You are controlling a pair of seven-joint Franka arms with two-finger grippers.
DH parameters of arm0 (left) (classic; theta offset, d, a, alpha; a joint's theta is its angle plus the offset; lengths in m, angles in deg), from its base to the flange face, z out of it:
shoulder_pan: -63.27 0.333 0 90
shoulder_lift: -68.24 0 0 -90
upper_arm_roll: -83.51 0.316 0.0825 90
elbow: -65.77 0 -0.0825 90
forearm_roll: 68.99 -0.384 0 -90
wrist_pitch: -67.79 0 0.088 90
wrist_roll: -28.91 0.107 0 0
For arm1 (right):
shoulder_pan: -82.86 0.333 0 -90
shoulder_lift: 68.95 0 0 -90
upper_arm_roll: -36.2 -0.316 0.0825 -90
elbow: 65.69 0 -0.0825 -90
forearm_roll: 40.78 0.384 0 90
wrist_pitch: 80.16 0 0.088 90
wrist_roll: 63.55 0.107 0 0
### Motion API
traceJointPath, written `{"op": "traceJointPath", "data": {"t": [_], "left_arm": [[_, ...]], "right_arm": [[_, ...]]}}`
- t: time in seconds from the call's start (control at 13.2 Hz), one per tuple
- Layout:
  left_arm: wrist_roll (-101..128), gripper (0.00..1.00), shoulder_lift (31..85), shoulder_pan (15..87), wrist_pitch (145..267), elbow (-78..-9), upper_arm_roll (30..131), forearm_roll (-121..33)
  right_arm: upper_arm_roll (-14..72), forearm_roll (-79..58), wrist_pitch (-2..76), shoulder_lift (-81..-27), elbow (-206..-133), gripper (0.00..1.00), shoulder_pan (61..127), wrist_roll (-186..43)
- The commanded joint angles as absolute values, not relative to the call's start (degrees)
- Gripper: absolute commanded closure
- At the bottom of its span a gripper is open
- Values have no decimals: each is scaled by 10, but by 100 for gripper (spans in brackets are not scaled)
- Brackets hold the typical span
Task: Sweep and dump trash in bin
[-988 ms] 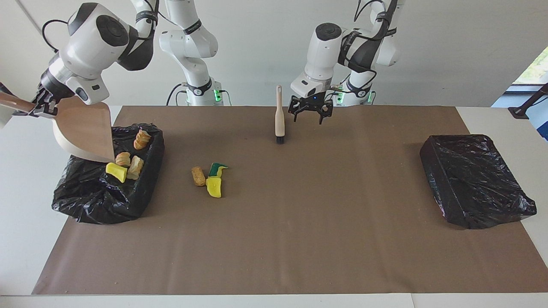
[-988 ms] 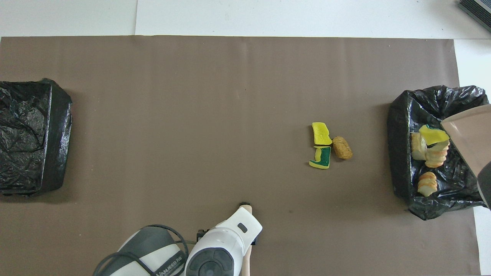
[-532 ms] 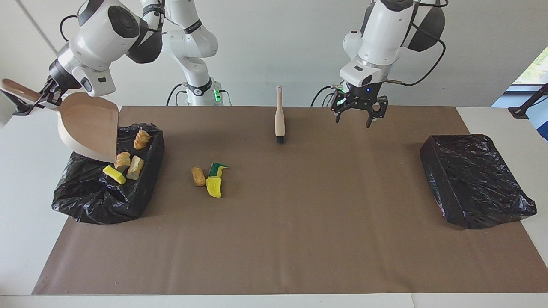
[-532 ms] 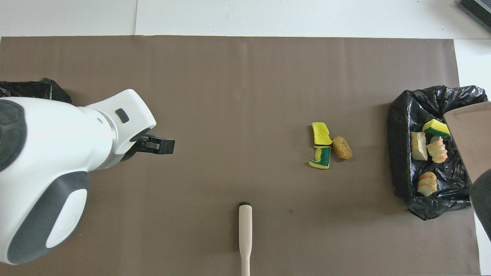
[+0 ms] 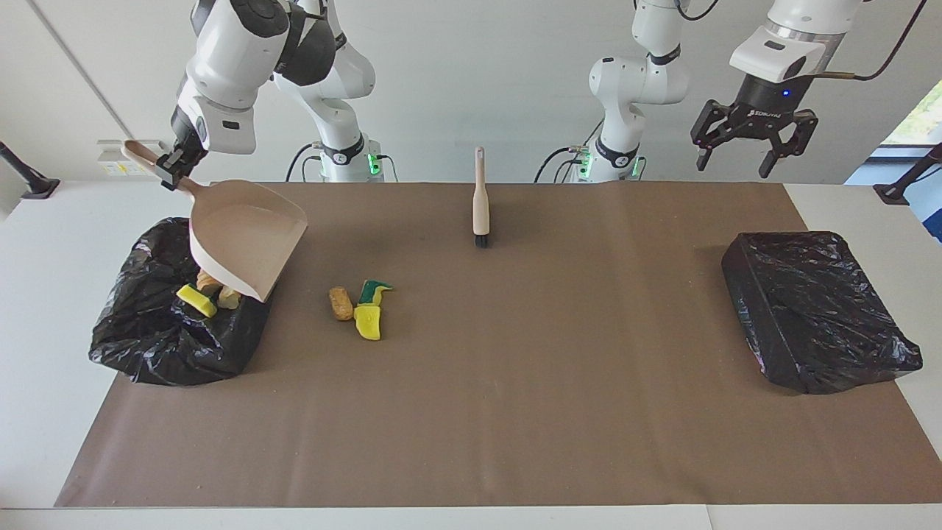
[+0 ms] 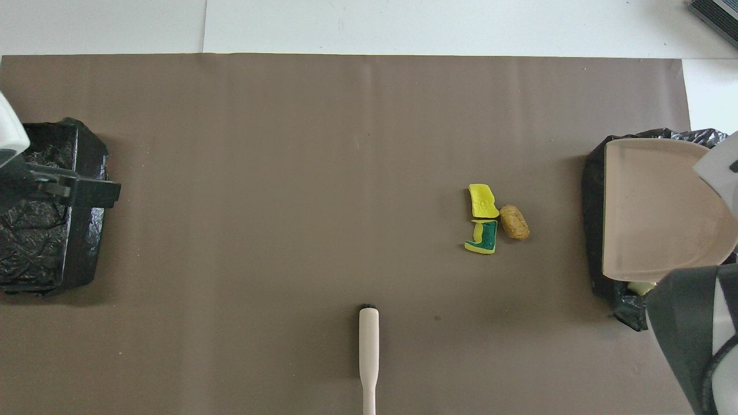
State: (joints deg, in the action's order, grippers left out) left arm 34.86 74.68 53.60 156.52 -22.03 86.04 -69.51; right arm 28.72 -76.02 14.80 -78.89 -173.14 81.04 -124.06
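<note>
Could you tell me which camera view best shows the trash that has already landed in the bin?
The facing view: the yellow sponge piece and tan lumps show inside the black bin, below the dustpan lip. In the overhead view the raised dustpan covers the bin, leaving only one pale bit visible at its edge.

**A robotics lab set up for a tidying test**

Two white Franka arms (image 5: 324,81) are standing bolted at a white bench (image 5: 51,243), working against bare pale walls. A brown paper sheet (image 5: 515,383) is covering the bench top, and status lights are glowing green at both bases.
</note>
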Motion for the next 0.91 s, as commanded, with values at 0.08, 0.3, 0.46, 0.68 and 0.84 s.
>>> {"op": "traceJointPath", "data": {"t": [0.08,0.3,0.46,0.68,0.84], "left_arm": [[401,0,726,583,1523,-163,855,-702],[404,0,720,597,1524,-161,856,-701],[404,0,719,596,1518,-160,855,-702],[404,0,669,598,1484,-98,852,-701],[403,0,678,595,1492,-98,847,-701]], "right_arm": [[265,-660,160,-749,-1731,100,855,-987],[265,-615,178,-668,-1678,100,931,-765],[265,-538,189,-597,-1621,100,948,-632],[265,-516,222,-474,-1505,100,989,-525],[261,-463,270,-404,-1448,100,998,-351]]}}
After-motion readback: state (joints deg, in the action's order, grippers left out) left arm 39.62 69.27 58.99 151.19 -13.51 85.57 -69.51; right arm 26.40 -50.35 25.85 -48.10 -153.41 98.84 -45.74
